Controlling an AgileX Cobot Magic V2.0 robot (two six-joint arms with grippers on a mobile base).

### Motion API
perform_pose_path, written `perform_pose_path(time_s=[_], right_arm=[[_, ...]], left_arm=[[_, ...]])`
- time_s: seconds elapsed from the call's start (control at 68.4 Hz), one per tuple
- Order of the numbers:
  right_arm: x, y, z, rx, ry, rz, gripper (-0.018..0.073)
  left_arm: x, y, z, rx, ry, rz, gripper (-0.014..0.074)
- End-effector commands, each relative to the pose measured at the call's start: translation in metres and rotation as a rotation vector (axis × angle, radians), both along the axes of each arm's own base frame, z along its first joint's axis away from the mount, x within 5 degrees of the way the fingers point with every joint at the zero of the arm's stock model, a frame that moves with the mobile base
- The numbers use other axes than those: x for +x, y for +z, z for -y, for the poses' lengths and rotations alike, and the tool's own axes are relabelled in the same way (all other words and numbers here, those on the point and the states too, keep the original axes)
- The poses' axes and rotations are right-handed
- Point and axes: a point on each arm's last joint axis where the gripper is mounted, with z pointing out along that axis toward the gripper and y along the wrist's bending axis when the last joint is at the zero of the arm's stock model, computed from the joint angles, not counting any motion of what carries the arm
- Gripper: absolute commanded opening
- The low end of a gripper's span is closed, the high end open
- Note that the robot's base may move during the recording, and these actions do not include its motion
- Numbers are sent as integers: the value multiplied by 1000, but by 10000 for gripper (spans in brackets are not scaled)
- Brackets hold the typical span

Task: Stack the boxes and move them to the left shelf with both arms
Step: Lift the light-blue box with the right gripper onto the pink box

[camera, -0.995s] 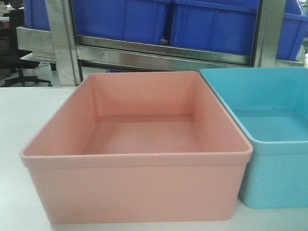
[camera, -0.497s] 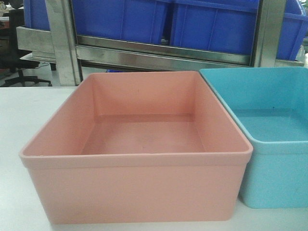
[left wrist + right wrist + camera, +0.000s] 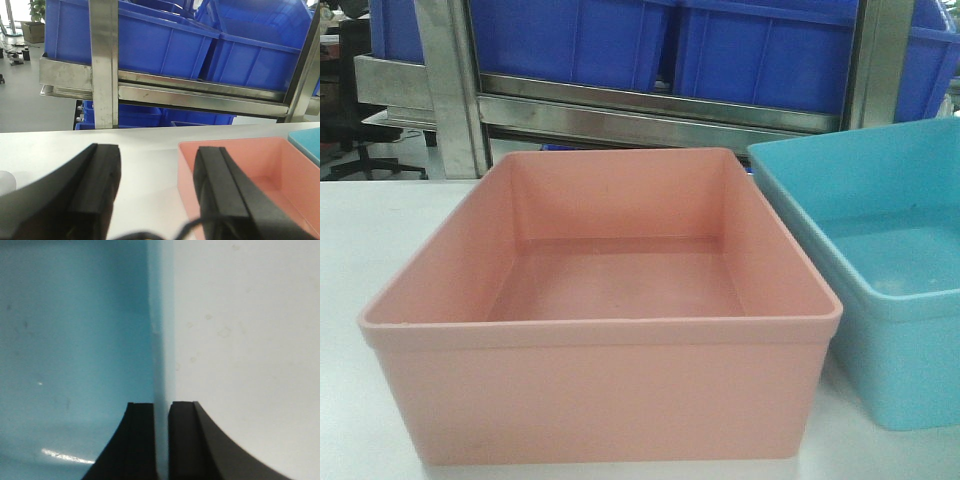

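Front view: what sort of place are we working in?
Probably a warehouse or factory storage area: a stainless-steel rack holds dark blue storage bins, a white worktable in front has a salmon pink tub and a light blue tub on it, and an office chair stands far left.

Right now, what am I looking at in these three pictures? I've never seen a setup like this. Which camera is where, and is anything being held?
This is a two-armed robot at a white table. The front camera looks across a pink tub with a blue tub beside it. Behind them is a steel rack holding dark blue bins. The other two cameras sit on the wrists and look out past the black jaws. The left gripper is open near the pink tub's edge and holds nothing. The right gripper pinches the blue tub's wall.
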Motion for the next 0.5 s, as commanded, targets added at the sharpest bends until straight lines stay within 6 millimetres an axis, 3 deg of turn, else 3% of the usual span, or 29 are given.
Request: perform_pose_path(time_s=[0.0, 0.234, 0.483], right_arm=[[-10, 57, 6, -14, -28, 174, 56], [-24, 112, 10, 61, -111, 334, 56], [-40, 160, -7, 193, -228, 424, 56]], left_arm=[[0, 17, -2, -36, 16, 100, 262], [0, 17, -2, -36, 16, 100, 262], [0, 17, -2, -36, 16, 100, 262]])
